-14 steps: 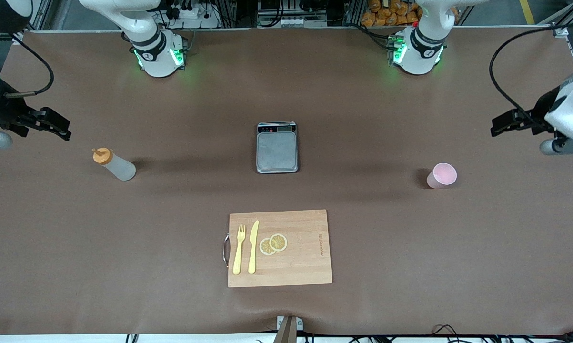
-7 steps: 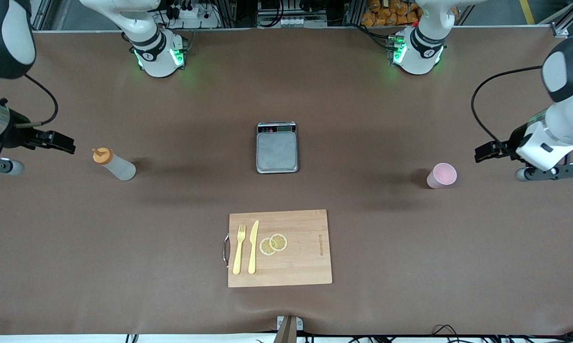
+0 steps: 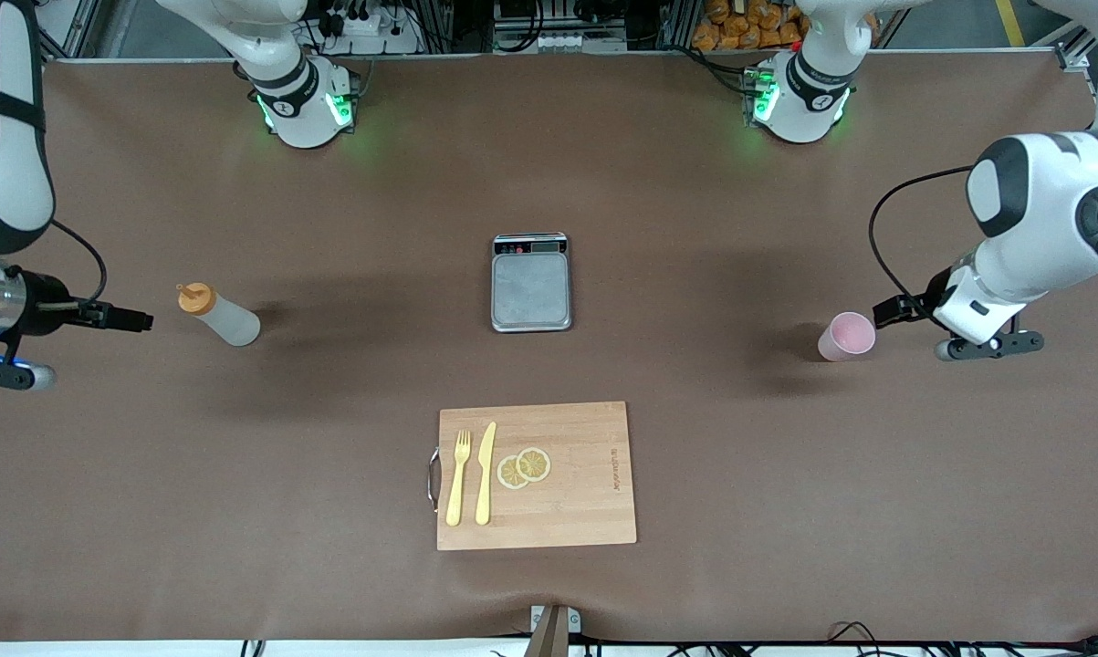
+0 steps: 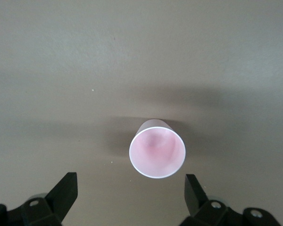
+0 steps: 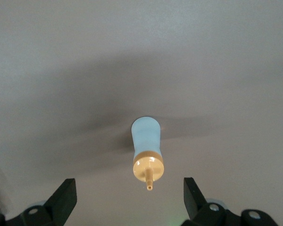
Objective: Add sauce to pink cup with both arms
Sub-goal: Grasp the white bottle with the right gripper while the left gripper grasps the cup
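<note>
Brown matting is covering the whole table (image 3: 329,566), and two white jointed arms are reaching in from its ends. The translucent whitish squeeze bottle with the orange nozzle cap (image 3: 220,315) is standing upright toward the right arm's end of the table, touched by nothing. The right gripper (image 3: 138,320) is hanging just beside its cap, black fingers (image 5: 61,200) spread wide and gripping nothing; in the right wrist view the bottle (image 5: 147,150) is sitting centred in the gap between them, well clear of both.

Toward the left arm's end, the small pale pink plastic tumbler (image 3: 847,336) is standing upright with its round rim open. The left gripper (image 3: 888,312) is hovering just beside it, fingers (image 4: 63,195) parted and empty, with the cup (image 4: 157,148) framed between them in the left wrist view.

Between the two, a grey square kitchen scale (image 3: 531,282) is lying mid-table. Nearer the front camera, a pale wooden cutting board (image 3: 585,511) is carrying a yellow plastic fork (image 3: 458,476), a yellow plastic knife (image 3: 486,473) beside it and two overlapping lemon slices (image 3: 524,467).
</note>
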You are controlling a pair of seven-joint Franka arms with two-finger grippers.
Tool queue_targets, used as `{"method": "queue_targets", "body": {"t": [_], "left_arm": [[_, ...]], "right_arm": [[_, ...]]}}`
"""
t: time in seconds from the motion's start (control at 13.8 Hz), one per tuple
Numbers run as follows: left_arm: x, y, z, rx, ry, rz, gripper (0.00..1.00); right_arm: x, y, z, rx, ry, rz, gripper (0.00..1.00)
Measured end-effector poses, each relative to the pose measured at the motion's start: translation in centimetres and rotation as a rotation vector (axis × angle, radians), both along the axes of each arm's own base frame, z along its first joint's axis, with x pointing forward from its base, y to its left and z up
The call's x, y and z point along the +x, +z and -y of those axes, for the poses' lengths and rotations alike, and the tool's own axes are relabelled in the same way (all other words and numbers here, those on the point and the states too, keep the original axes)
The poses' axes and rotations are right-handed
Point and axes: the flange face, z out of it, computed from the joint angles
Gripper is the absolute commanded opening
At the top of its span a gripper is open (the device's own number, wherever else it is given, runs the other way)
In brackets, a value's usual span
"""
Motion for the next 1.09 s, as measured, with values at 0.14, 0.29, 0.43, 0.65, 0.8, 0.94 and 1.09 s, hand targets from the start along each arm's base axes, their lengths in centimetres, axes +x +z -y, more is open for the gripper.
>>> {"method": "queue_targets", "body": {"t": [0.14,0.29,0.43,0.65,0.8,0.94,1.09], "left_arm": [[0.1,-2.4,-1.0,-0.006,0.017,-0.029,1.00],[0.0,-4.6,-1.5,-0.011,0.027,-0.062,1.00],[-0.1,-6.2,-1.4,-0.015,0.026,-0.089,1.00],[-0.2,-7.5,-1.3,-0.019,0.025,-0.109,0.96],[-0.2,-8.1,-1.3,-0.020,0.025,-0.113,0.92],[-0.2,-8.7,-1.3,-0.021,0.025,-0.115,0.84],[-0.2,-9.3,-1.3,-0.023,0.025,-0.117,0.69]], "right_arm": [[0.9,-1.8,1.4,0.015,-0.026,-0.019,1.00],[1.1,-5.0,4.3,0.083,-0.101,-0.054,1.00],[1.2,-8.8,7.5,0.143,-0.165,-0.104,1.00],[0.9,-13.9,9.1,0.239,-0.247,-0.210,1.00],[0.1,-17.4,10.2,0.287,-0.299,-0.278,1.00],[-1.1,-20.8,10.8,0.342,-0.352,-0.369,1.00],[-2.1,-23.1,11.1,0.377,-0.422,-0.451,1.00]]}}
